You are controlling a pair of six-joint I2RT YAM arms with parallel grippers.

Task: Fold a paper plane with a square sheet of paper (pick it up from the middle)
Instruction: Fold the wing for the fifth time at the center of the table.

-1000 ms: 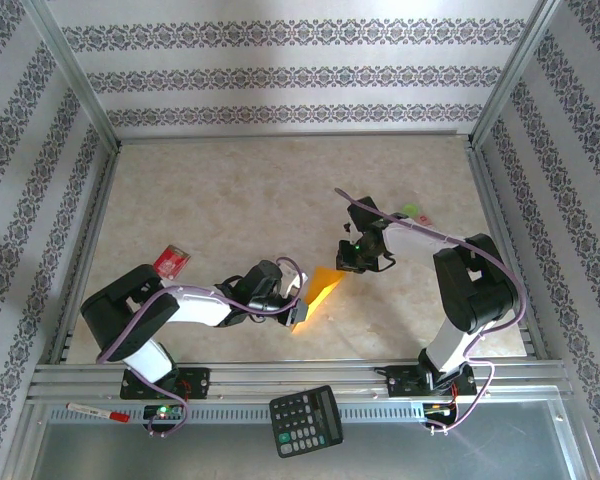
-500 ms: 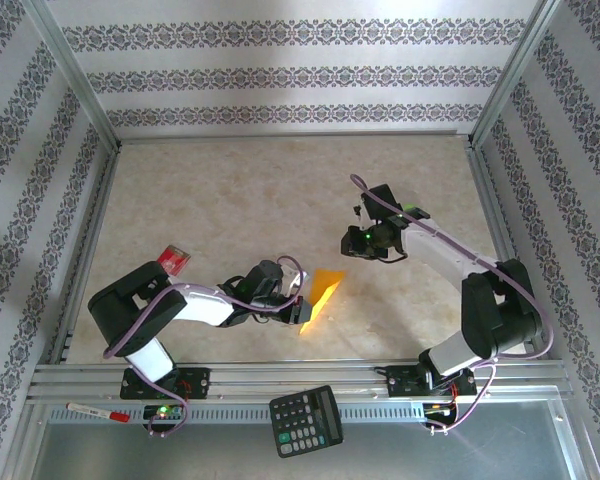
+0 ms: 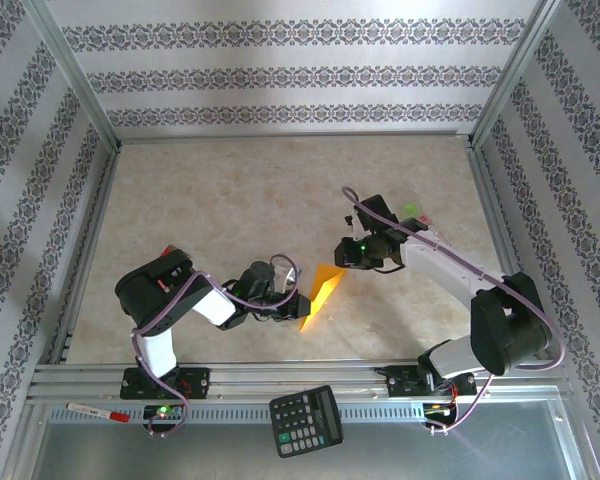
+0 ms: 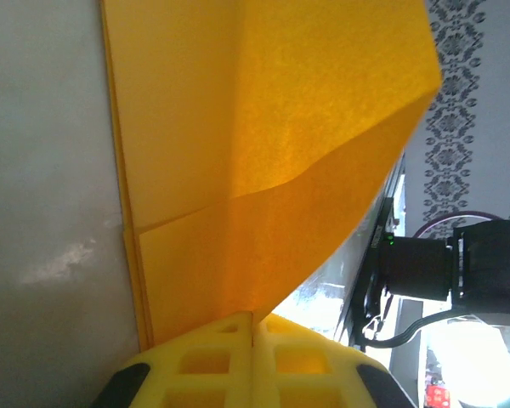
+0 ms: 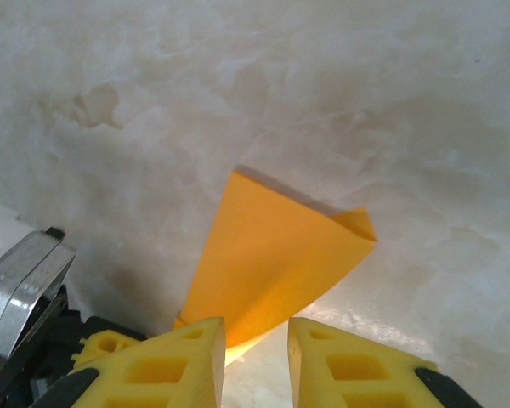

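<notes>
Orange-yellow paper (image 3: pixel 321 291), beige marbled table (image 3: pixel 240 200), black calculator (image 3: pixel 306 420)

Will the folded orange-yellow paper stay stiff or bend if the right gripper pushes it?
Probably bends: the folded orange-yellow paper looks thin, light glowing through. Pinched at one edge by the left gripper, it likely swings.

no legible text or numbers, calculator (image 3: pixel 306 420) keys too small to read (blurred)
</notes>
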